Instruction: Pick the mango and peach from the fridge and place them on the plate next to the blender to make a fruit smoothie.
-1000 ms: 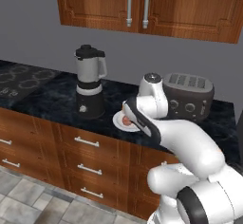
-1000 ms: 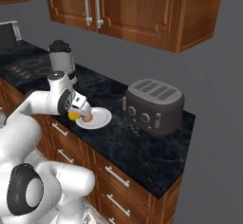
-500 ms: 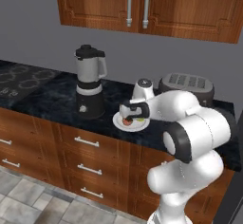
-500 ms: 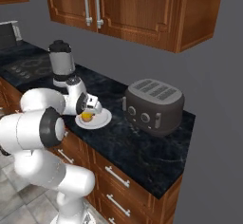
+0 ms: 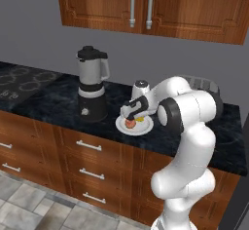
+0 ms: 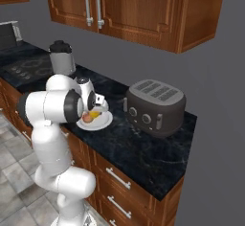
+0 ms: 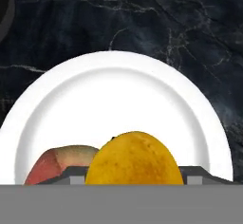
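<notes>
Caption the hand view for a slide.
Gripper shut on mango, beside peach, over white plate.

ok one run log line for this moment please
claw: shut on yellow-orange oval mango | over small round white plate | reddish-pink peach: on plate beside mango | black-based blender: next to plate

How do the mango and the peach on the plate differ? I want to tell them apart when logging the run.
The mango is yellow-orange and speckled; the peach is reddish-pink with a paler patch. In the hand view the mango sits nearer and central, between the gripper jaws, while the peach lies to its left, partly behind it. Both are small rounded fruit over the white plate.
</notes>
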